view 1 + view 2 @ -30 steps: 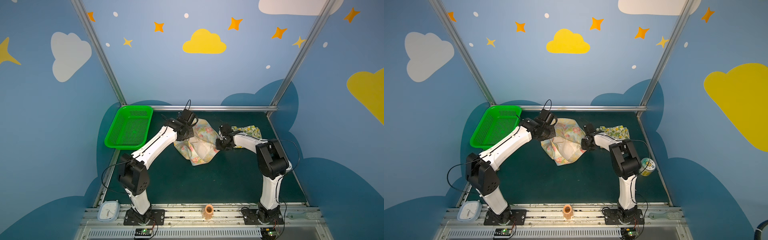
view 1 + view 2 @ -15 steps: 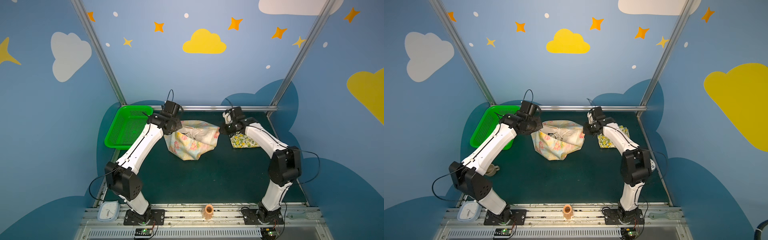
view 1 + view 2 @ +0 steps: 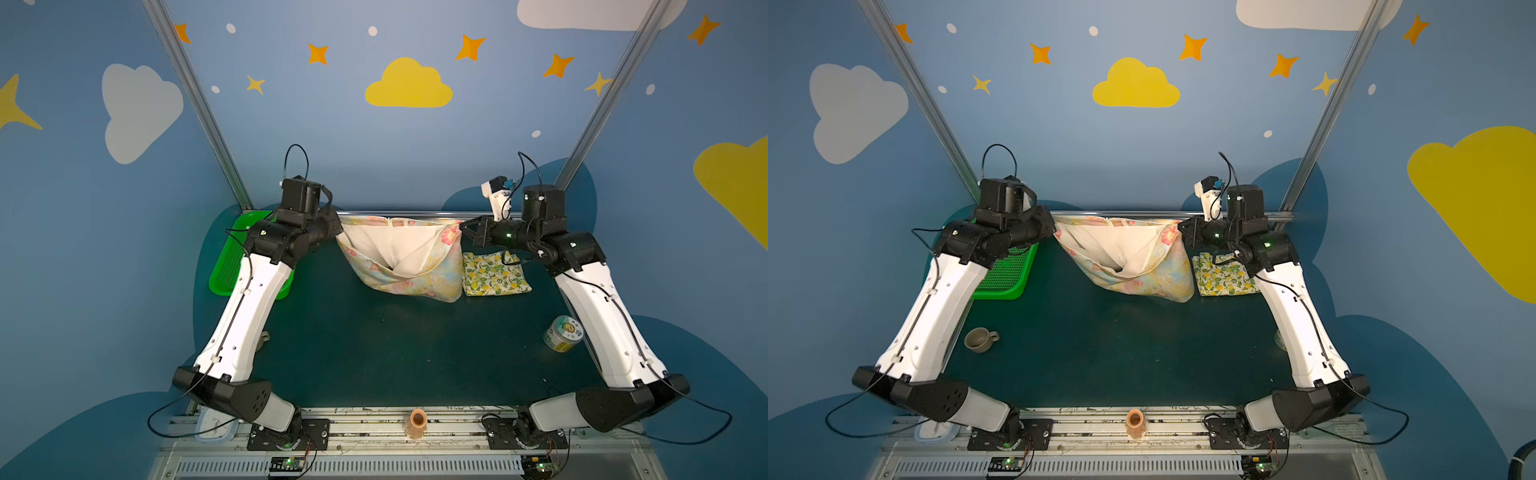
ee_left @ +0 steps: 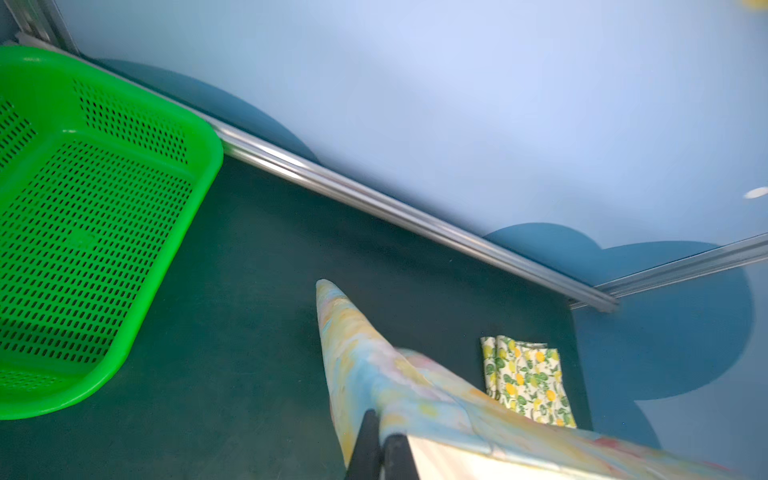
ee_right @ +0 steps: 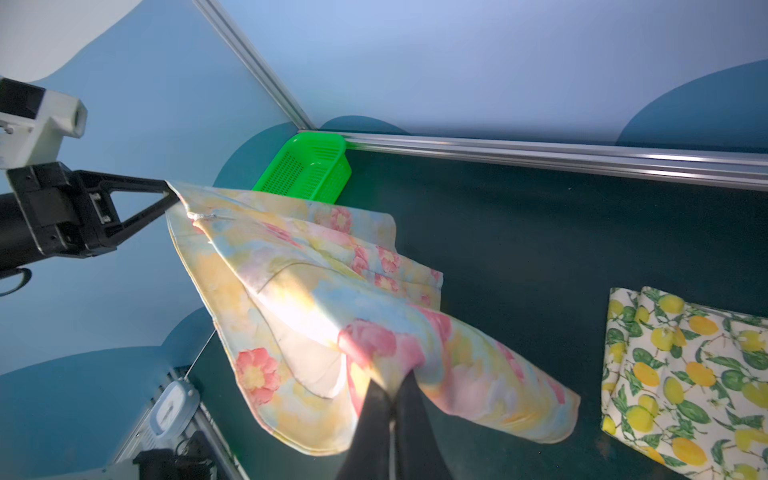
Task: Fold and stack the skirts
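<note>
Above the rear of the mat, the floral skirt hangs stretched between both grippers; left gripper is clamped on one waistband corner; right gripper is clamped on the opposite corner; the waist gapes, exposing cream lining; the lower edge sags to the mat, contact not determinable; lemon skirt lies folded flat on the mat, just right of the floral skirt; basket stands at rear left, apart from both skirts.
</note>
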### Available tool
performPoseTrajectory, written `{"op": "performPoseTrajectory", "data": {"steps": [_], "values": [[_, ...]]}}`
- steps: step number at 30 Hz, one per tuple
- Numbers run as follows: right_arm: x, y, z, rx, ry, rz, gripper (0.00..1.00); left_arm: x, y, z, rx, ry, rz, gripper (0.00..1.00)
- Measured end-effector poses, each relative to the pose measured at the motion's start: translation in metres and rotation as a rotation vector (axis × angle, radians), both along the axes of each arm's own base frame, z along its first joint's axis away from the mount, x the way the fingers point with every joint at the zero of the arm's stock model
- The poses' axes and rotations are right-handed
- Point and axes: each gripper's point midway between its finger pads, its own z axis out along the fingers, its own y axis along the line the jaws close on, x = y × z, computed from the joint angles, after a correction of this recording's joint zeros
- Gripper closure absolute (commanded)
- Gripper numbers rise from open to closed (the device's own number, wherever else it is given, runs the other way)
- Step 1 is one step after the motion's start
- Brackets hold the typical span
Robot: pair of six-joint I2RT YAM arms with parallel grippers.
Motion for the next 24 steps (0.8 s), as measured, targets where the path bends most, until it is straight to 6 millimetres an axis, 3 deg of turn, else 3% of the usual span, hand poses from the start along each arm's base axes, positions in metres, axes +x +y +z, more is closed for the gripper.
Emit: {"op": "performPoseTrajectory", "data": {"steps": [5, 9, 13, 18, 21, 24], "values": [[0.001, 0.006, 0.001, 0.033, 0.042, 0.045, 1.00, -0.015, 0.007, 0.025, -0.042, -0.056, -0.010, 0.96], [0.023, 0.010, -0.011, 0.047, 0.088, 0.055, 1.00, -0.005, 0.010, 0.024, -0.055, -0.042, -0.010, 0.96], [0.058, 0.016, -0.031, 0.058, 0.138, 0.058, 1.00, 0.025, 0.014, 0.005, -0.055, 0.013, 0.003, 0.96], [0.111, 0.018, -0.046, 0.073, 0.156, 0.044, 1.00, 0.080, 0.014, -0.013, -0.051, 0.050, 0.008, 0.96], [0.136, 0.011, -0.039, 0.086, 0.127, 0.026, 1.00, 0.111, 0.008, -0.004, -0.054, 0.015, -0.010, 0.96], [0.144, 0.003, -0.021, 0.094, 0.074, 0.011, 1.00, 0.126, 0.000, 0.015, -0.068, -0.045, -0.046, 0.96]]}}
